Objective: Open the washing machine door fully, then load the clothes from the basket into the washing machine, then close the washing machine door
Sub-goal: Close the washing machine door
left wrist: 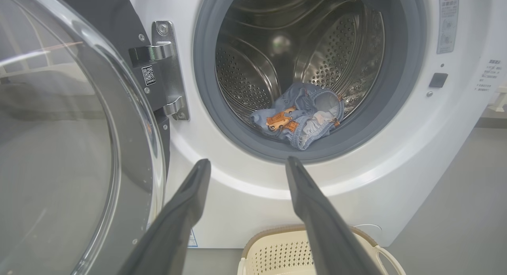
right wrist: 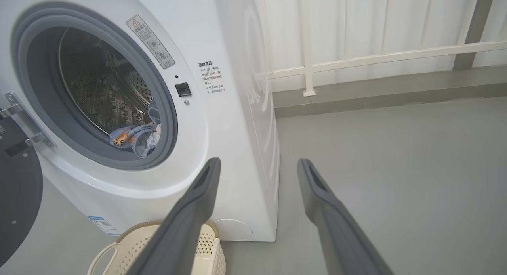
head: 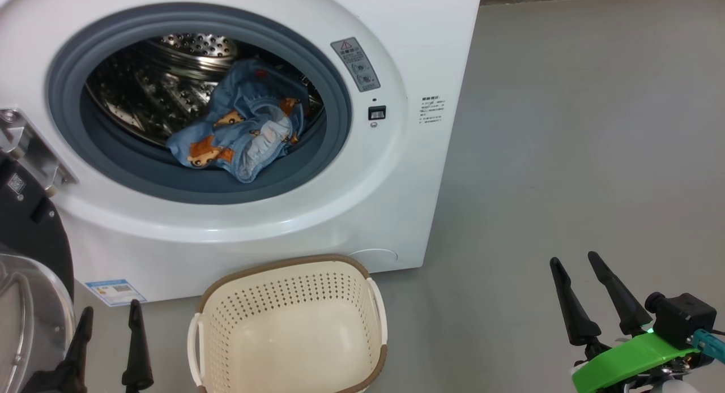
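The left gripper (head: 110,308) has its two dark fingers spread wide apart with nothing between them. It hangs low at the left, just beside the washing machine door (head: 34,234) and in front of the machine's lower panel. In the left wrist view the fingers point up at the bottom of the round opening.

The right gripper (head: 574,258) is spread just as wide and grips nothing. It sits over the bare grey floor (head: 566,127), well to the right of the washing machine (head: 408,183), and its fingers point past the machine's front right corner.

Between the two grippers the basket (head: 283,263) stands on the floor, close against the foot of the machine. Its perforated walls and smooth bottom are in plain sight.

The door is swung open to the left on its metal hinge (head: 28,149), with the clear glass bowl facing the left gripper.

The clothes (head: 238,127), blue with orange-brown bears, lie bunched inside the steel drum (head: 170,93). Their lower edge rests on the grey rubber ring (head: 340,98) at the front of the opening.
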